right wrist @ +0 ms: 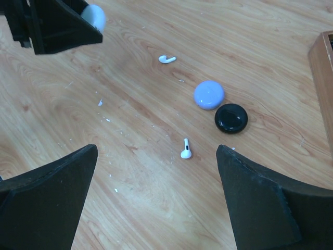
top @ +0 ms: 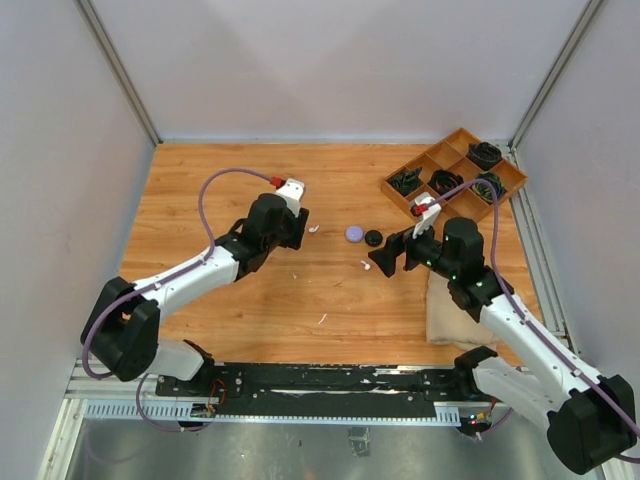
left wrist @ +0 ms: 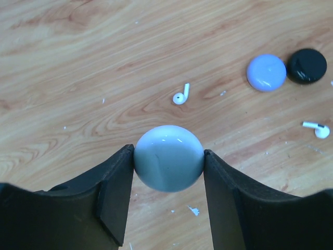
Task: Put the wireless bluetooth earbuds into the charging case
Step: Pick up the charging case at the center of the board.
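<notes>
Pale charging case (left wrist: 168,158) clamped in left pincer (left wrist: 168,152); white earbud (left wrist: 180,95) at twelve o'clock; right pincer (right wrist: 156,149) agape.

Counter of orange-brown wood (top: 250,180): darker wavy grain is noted throughout, flecked with white specks. Pale blue-white glossy round case (left wrist: 167,162): a faint dark streak is seen on its face. Matte black is recorded for the left pincer (left wrist: 168,154). Small round lavender disc (left wrist: 266,72) and glossy black round disc (left wrist: 307,65) are logged. White stemmed plastic earbuds (left wrist: 180,95) are noted; a small dark spot is seen on the second earbud (left wrist: 316,129). Purple cable (top: 203,205) is recorded.
</notes>
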